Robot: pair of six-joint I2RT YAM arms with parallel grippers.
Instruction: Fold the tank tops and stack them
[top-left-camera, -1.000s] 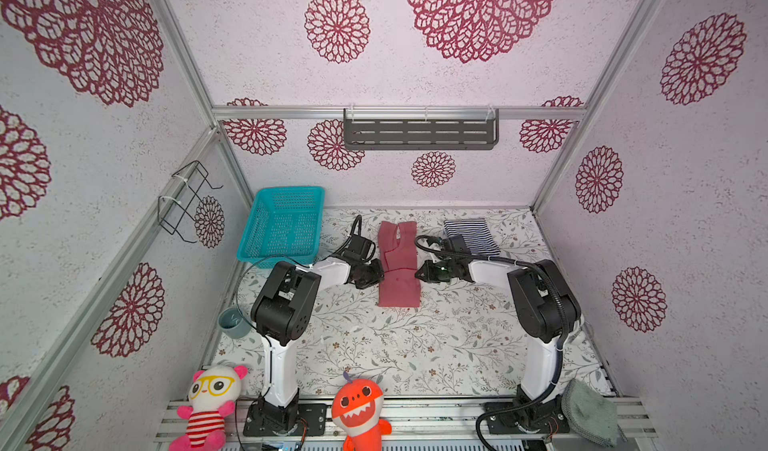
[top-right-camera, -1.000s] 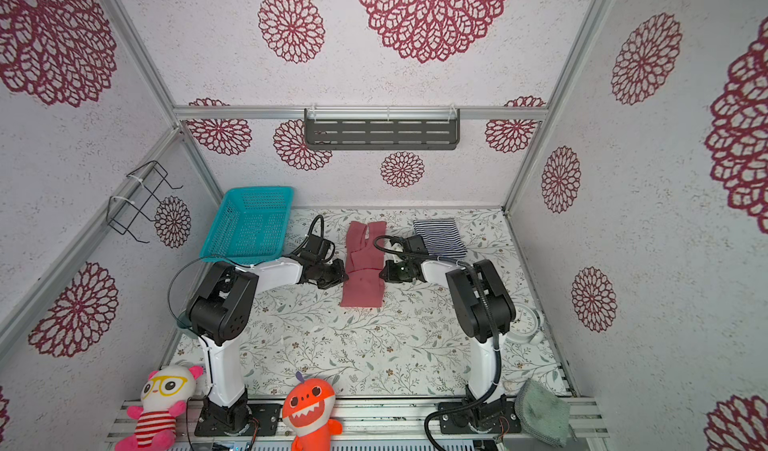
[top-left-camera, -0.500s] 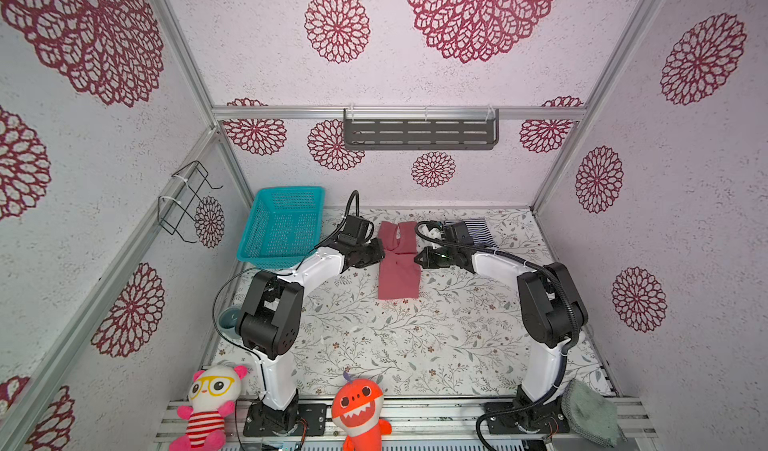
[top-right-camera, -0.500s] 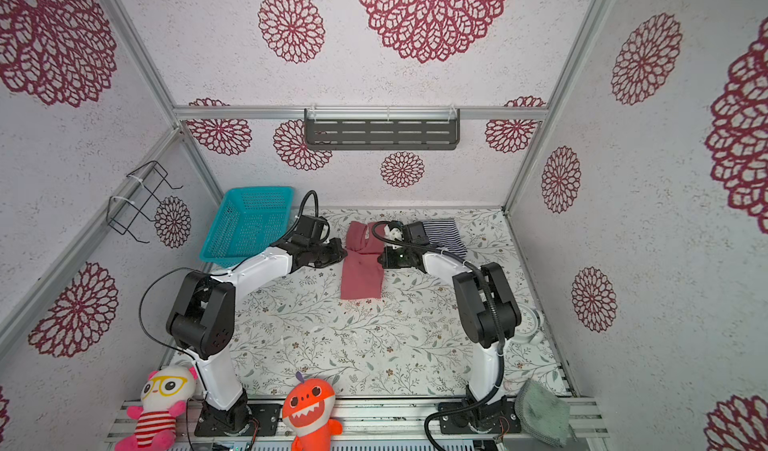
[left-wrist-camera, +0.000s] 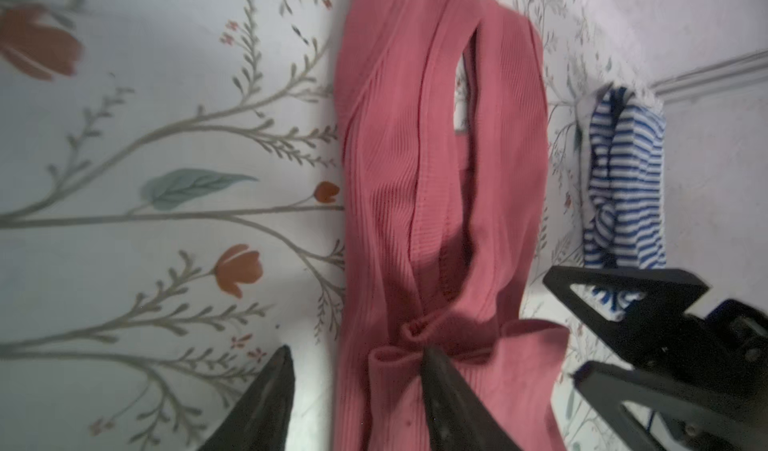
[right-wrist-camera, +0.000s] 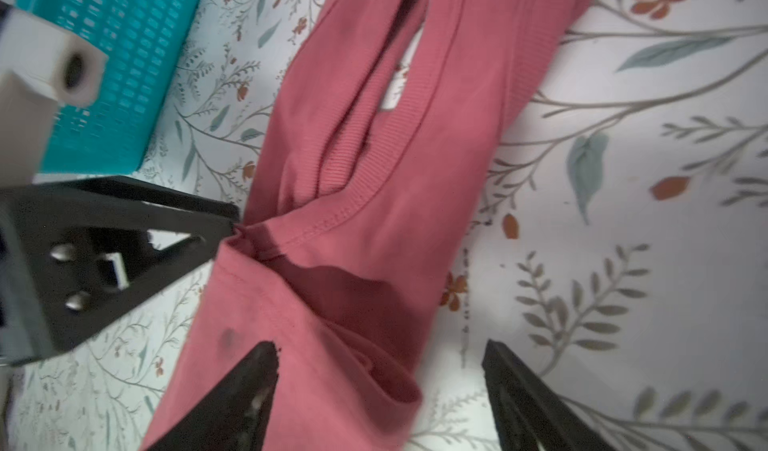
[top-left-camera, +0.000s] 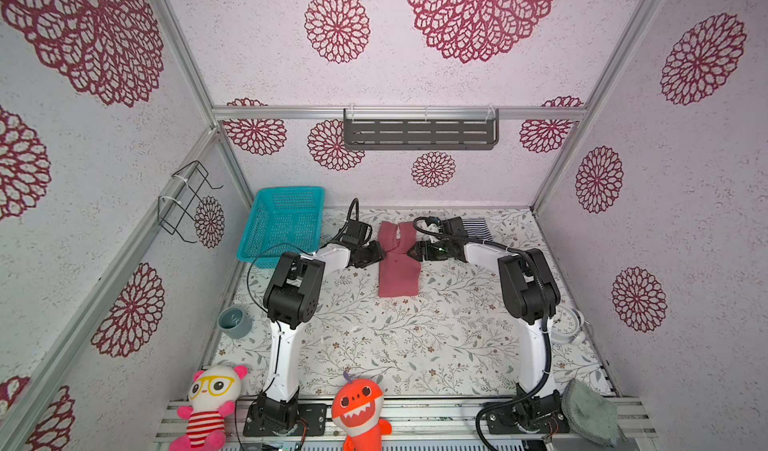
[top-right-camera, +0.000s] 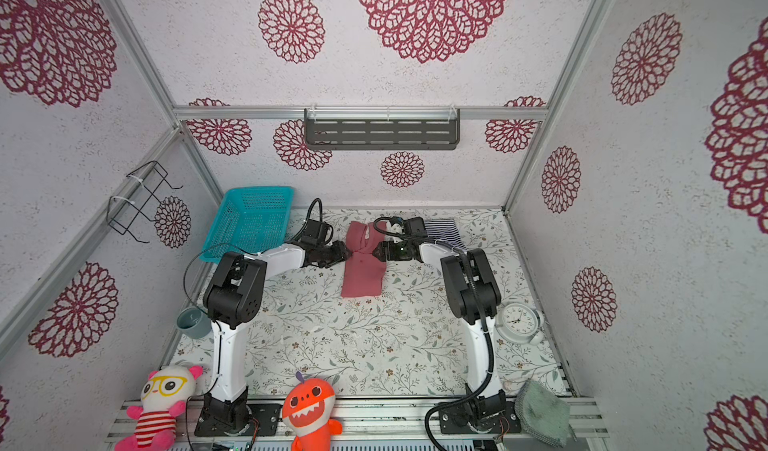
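Agape and empty, the left pincer (top-left-camera: 380,253) at nine o'clock and right pincer (top-left-camera: 412,250) at three flanked the rose-red tank top (top-left-camera: 398,278) — probably marking its fold.

wide bare stretch of floral table (top-left-camera: 395,345) nearer the arm bases, open for passing. blocked at the far left by the teal basket (top-left-camera: 286,220), at the far right by the striped tank top (top-left-camera: 478,229) near the back wall. tight in the middle: rose tank top (top-left-camera: 397,274) flanked closely by left gripper (top-left-camera: 381,253) and right gripper (top-left-camera: 411,251), jaws spread. cup (top-left-camera: 235,322) and clock (top-right-camera: 517,322) at the side edges.
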